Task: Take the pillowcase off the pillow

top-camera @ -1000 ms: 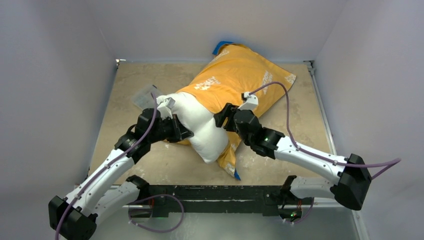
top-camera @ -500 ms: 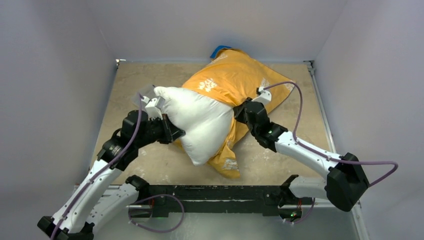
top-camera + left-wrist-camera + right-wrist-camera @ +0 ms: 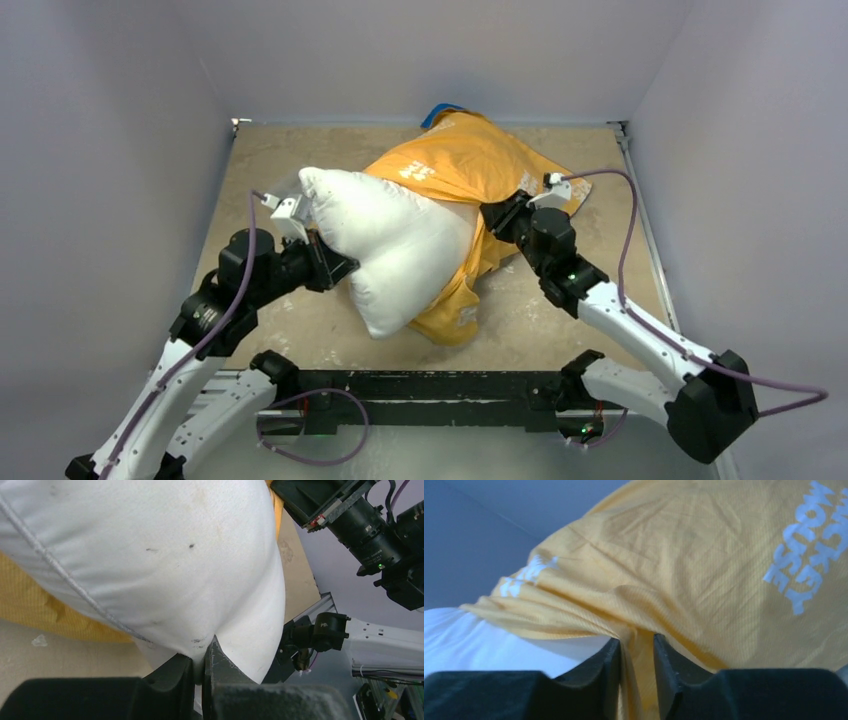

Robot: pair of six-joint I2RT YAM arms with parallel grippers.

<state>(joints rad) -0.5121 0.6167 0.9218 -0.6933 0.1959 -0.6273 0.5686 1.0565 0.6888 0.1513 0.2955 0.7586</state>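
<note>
Left gripper point(image 3: 204, 654) clamped plump white pillow point(image 3: 150, 555), right gripper point(image 3: 636, 647) pinched orange-yellow fabric pillowcase point(image 3: 704, 555); we advised pulling steadily toward opposite corners.

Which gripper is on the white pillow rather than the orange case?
The left gripper: its fingers pinch the white pillow. The right gripper pinches a fold of the orange-yellow pillowcase instead.
</note>
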